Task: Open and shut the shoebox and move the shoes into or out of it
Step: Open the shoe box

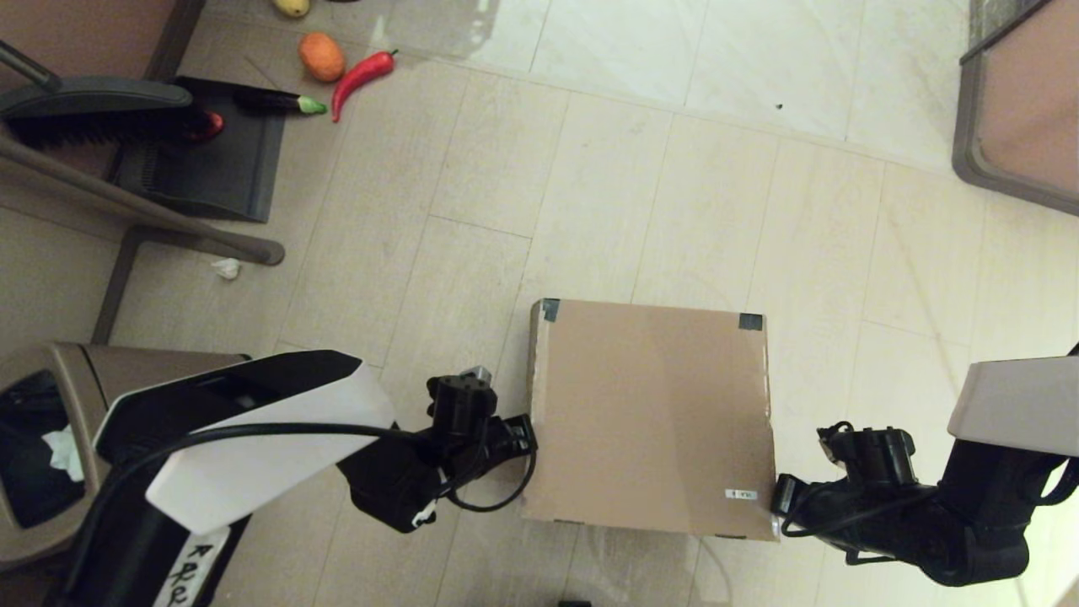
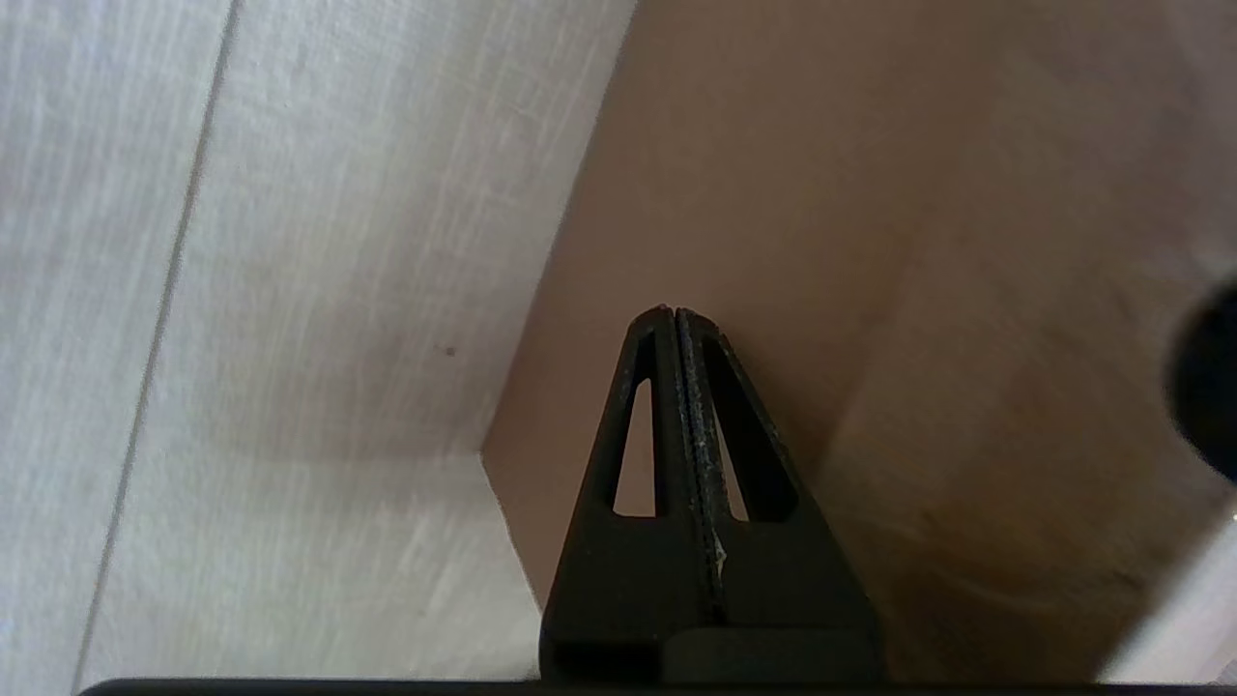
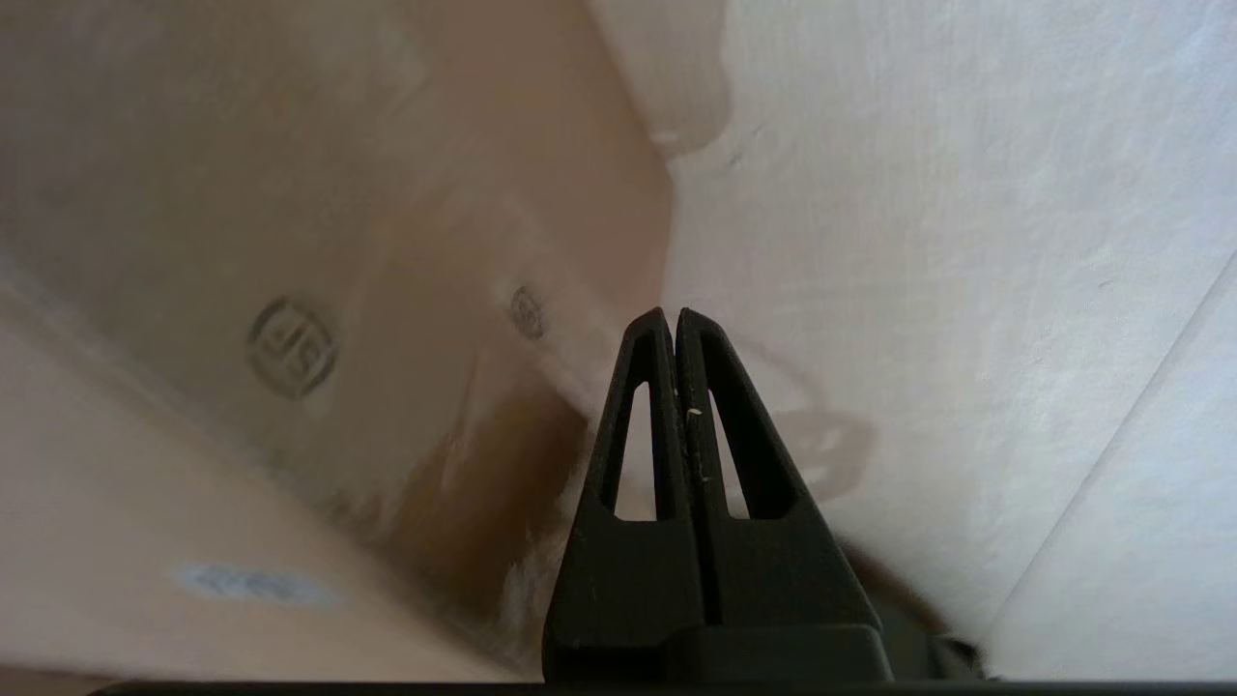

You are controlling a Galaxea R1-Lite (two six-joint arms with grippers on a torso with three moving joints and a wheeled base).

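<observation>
The shoebox (image 1: 649, 413), plain brown cardboard with black tape on its far corners and a small white label (image 1: 742, 494) on the lid, sits on the floor with the lid down. The shoes are hidden. My left gripper (image 1: 528, 430) is shut, its tips at the box's left side wall. In the left wrist view the shut gripper (image 2: 672, 312) is in front of the brown wall (image 2: 870, 242). My right gripper (image 1: 780, 497) is shut and empty beside the box's near right corner. In the right wrist view the gripper (image 3: 673, 314) lies next to the box side (image 3: 338, 242).
A tan trash bin (image 1: 42, 447) stands at the near left. A black dustpan (image 1: 211, 160), a brush and a metal frame leg (image 1: 169, 223) lie far left, with toy vegetables (image 1: 362, 74) beyond. Furniture (image 1: 1020, 110) fills the far right corner.
</observation>
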